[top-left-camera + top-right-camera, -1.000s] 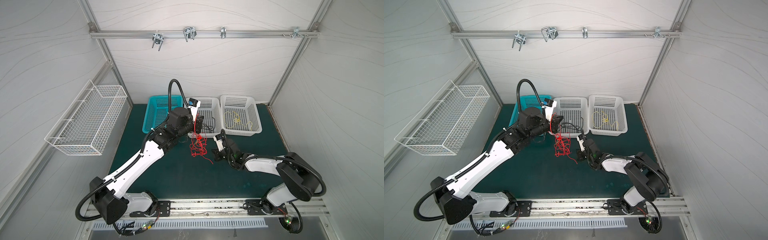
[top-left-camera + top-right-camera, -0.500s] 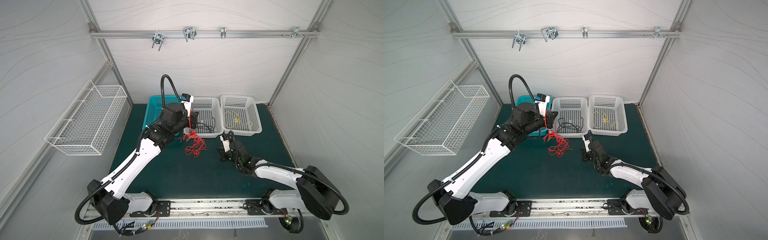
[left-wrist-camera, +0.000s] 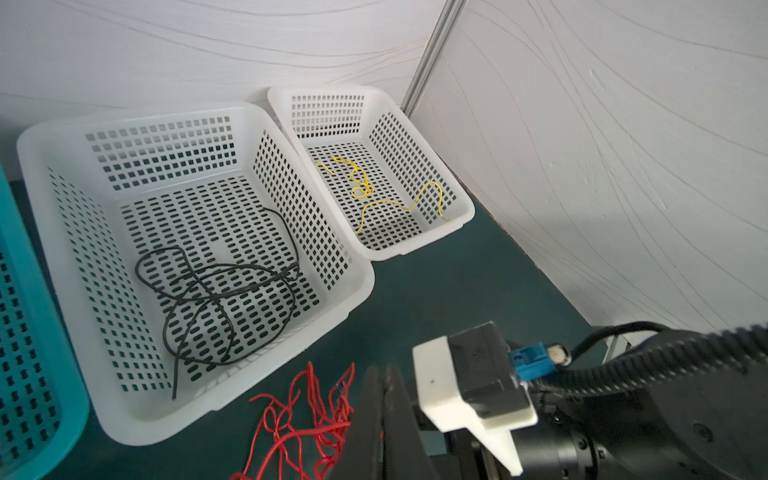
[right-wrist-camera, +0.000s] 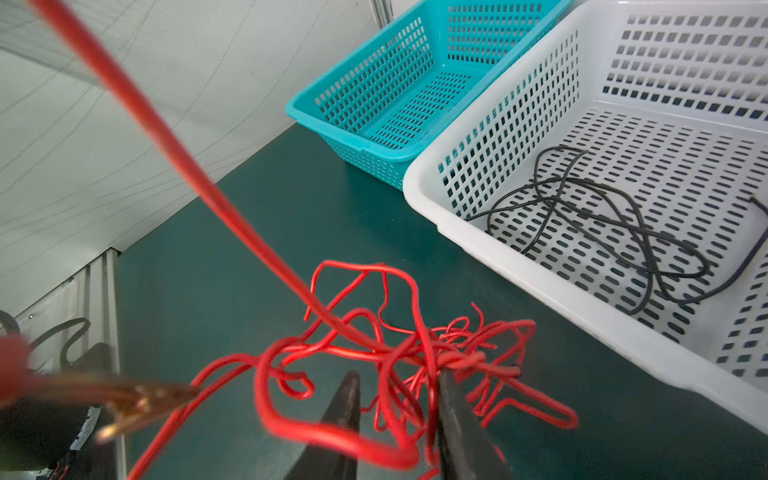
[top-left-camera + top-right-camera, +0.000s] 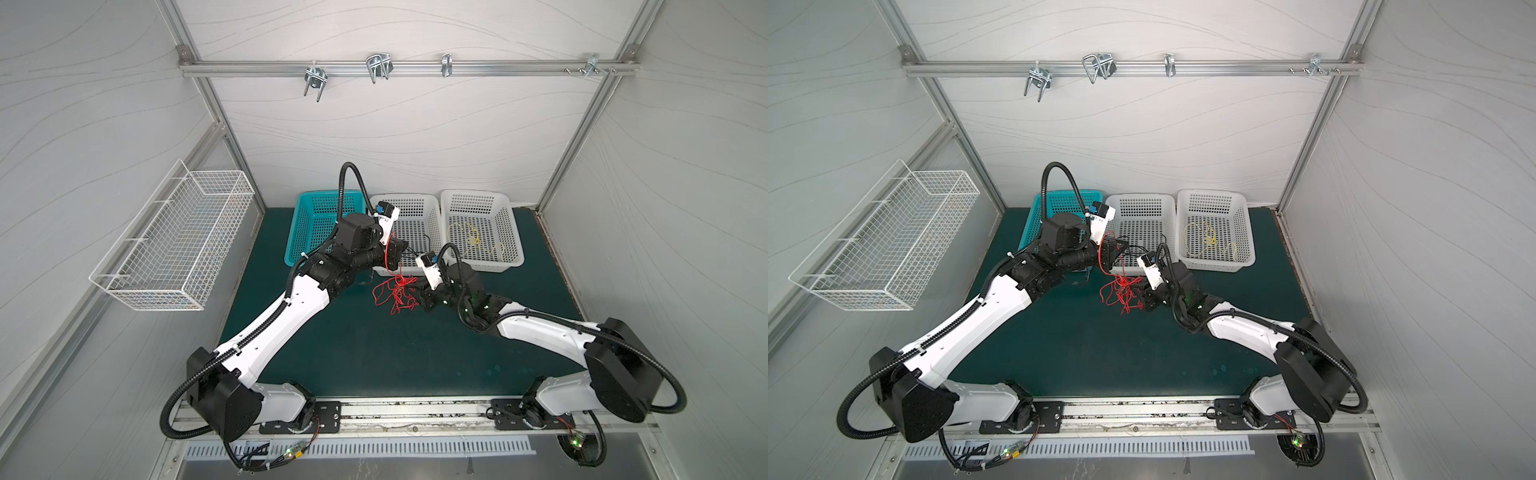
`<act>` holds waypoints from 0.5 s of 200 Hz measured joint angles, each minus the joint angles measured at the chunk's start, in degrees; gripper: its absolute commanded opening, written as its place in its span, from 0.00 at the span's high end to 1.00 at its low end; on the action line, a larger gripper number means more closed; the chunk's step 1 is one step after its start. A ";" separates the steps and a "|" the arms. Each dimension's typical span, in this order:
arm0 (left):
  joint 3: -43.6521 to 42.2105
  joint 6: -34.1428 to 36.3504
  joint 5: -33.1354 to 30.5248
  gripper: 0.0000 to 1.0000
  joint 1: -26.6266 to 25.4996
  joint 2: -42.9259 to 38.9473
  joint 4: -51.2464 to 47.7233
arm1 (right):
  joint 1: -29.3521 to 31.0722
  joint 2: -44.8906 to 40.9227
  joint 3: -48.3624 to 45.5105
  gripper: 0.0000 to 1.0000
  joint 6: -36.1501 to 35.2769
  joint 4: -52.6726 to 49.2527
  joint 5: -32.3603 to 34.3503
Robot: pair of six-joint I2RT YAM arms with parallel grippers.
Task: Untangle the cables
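**A:** What is at the far left of both top views?

**B:** A white wire basket hangs on the left wall. To its right, at the back of the green mat, stands a teal basket.

**A:** And the left gripper?

**B:** The left gripper is just left of centre and appears to be over the near corner of the middle white basket. In the left wrist view its fingers are pressed flat together. In a top view one strand of the red cable runs straight up from the mat into them, so they pinch that strand.

**A:** Where is the rest of the red cable?

**B:** It lies in a loose tangle on the mat at the centre of the frame, just in front of the middle white basket. The black cable lies coiled inside that basket.

**A:** And the right gripper?

**B:** The right gripper is at the right side of the tangle. In the right wrist view its fingers are spread, with several red loops and a knot between them, and they clamp nothing. A blurred clip hangs close to that camera.

**A:** And farther right?

**B:** The right white basket holds the yellow cable, well apart from both grippers
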 measured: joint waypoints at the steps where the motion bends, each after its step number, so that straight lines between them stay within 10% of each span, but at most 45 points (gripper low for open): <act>1: 0.00 0.00 0.07 1.00 0.00 0.00 0.00 | 0.00 0.07 0.00 0.67 0.00 0.02 0.02; 65: -1.20 -1.11 0.72 1.00 0.00 -0.11 0.72 | 0.00 4.85 0.50 1.00 -0.72 1.27 2.73; 100: -1.70 -1.27 -0.33 1.00 0.00 -0.35 0.94 | -0.09 5.16 -0.17 1.00 0.70 2.29 7.19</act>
